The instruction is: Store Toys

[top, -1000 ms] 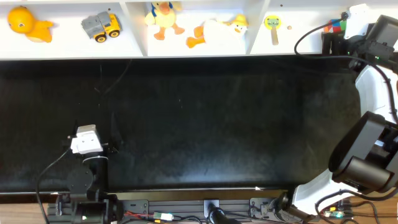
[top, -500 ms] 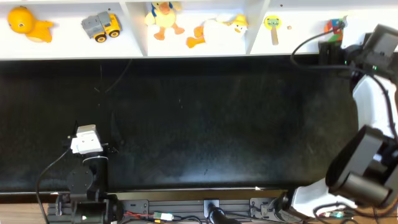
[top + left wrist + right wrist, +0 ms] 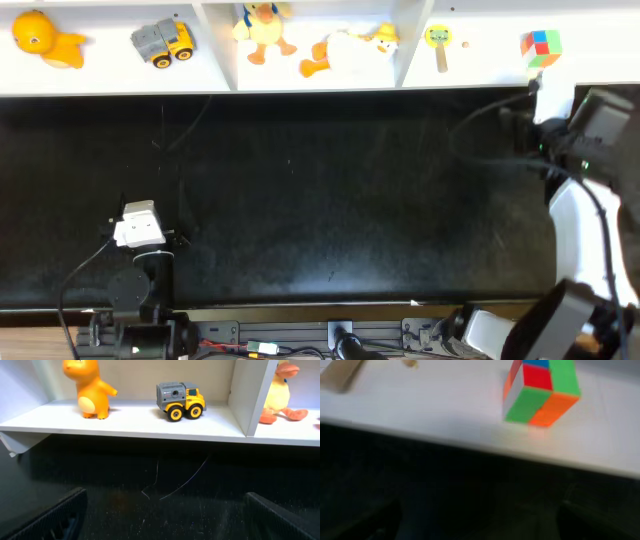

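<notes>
Shelf point(image 3: 100, 78): white, along the far edge of the black tabletop point(image 3: 330, 200), split by upright dividers into compartments

Left compartment:
- orange dinosaur point(image 3: 45, 38), standing
- toy truck point(image 3: 163, 42), grey and yellow, on its wheels, to the duck's right and apart from it

Middle compartment:
- yellow plush duck point(image 3: 262, 28), close to the left divider
- white plush duck point(image 3: 345, 50), lying to its right; cannot tell whether the two touch

Right compartment:
- stick toy with a green head point(image 3: 438, 42), near the divider
- colour cube point(image 3: 541, 45), well to the stick toy's right, resting on the shelf floor near the front edge, touching no other toy

Left gripper point(image 3: 165, 505): well above the tabletop at the left, well short of the shelf, facing the dinosaur and truck; jaws released, spread wide, holding nothing; bare tabletop lies between them and the shelf front

Right gripper point(image 3: 480, 510): over the tabletop just before the shelf edge, facing the cube; jaws released, wide apart, empty; the cube stands apart from them, with the shelf's front lip between

Black cable point(image 3: 480, 120): curves from the right arm over the tabletop, left of that gripper
</notes>
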{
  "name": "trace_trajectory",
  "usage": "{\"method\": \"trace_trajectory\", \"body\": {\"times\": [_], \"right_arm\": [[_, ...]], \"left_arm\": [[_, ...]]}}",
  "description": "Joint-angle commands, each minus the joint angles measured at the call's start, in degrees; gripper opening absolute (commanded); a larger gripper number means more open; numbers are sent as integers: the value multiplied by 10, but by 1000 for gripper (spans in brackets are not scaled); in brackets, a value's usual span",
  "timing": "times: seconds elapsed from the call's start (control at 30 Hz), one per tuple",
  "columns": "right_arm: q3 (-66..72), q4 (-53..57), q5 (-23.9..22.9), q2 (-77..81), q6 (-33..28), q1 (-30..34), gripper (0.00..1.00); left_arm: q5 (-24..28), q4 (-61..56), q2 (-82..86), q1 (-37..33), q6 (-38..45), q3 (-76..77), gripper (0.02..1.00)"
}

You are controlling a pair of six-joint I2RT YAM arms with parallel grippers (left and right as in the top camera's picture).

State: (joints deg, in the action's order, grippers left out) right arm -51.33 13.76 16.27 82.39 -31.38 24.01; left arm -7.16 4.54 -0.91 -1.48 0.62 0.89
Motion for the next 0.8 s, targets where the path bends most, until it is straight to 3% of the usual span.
{"method": "trace_trajectory", "body": {"times": [0.03, 0.27, 0.47, 0.6, 0.8], "right_arm": [[50, -1, -9, -66, 19, -20, 996], [134, -19, -75, -141, 38, -103, 996], [193, -107, -163, -173, 109, -193, 993], [229, -172, -178, -188, 143, -229, 993], [308, -240, -177, -252, 146, -250, 996]], "left_arm": [[-4, -3, 7, 3, 11, -4, 998], [-4, -3, 7, 3, 11, -4, 998], [-4, -3, 7, 3, 11, -4, 998], [-4, -3, 7, 3, 11, -4, 998], [-4, -3, 7, 3, 11, -4, 998]]}}
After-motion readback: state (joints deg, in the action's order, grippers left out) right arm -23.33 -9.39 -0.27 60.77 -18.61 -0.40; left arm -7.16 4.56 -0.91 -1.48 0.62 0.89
